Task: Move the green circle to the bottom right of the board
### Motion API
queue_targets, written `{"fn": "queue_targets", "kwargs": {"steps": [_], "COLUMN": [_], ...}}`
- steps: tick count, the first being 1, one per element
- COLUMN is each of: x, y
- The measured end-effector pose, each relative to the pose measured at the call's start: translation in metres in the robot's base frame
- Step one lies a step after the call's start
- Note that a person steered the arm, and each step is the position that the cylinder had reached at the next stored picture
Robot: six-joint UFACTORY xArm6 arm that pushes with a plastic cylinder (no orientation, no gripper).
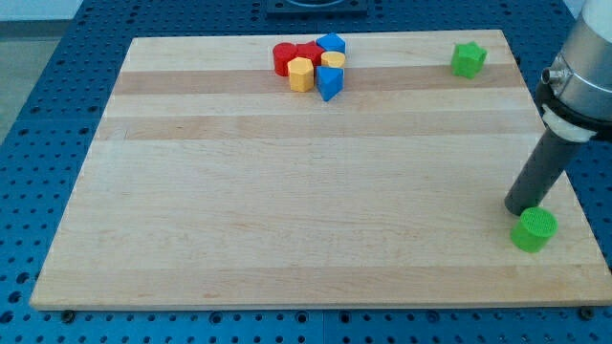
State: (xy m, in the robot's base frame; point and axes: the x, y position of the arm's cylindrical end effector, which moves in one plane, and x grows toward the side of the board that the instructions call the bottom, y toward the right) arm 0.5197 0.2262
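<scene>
Touching the top left side of the green circle, my tip rests low on the board, near the view's bottom right corner. I have no pincer, just a dark rod, so there is nothing to open or close. The rod leans up toward the view's right, into the grey arm at the edge of the view.

The green circle sits flat on the wood, close to the board's right edge and close to its bottom edge.

Far up the right side, near the top edge, sits a green star, all by itself.

At the top middle, a bunch of blocks huddle together, touching: a red block on the left, another red block beside it, a yellow block in front, a second yellow block, a blue block at the top, and a blue block at the bottom right. They are well apart from my tip.
</scene>
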Motion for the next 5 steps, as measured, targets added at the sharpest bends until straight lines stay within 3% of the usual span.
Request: {"fn": "queue_targets", "kwargs": {"steps": [2,5], "x": [0.021,0.019], "y": [0.000,0.000]}}
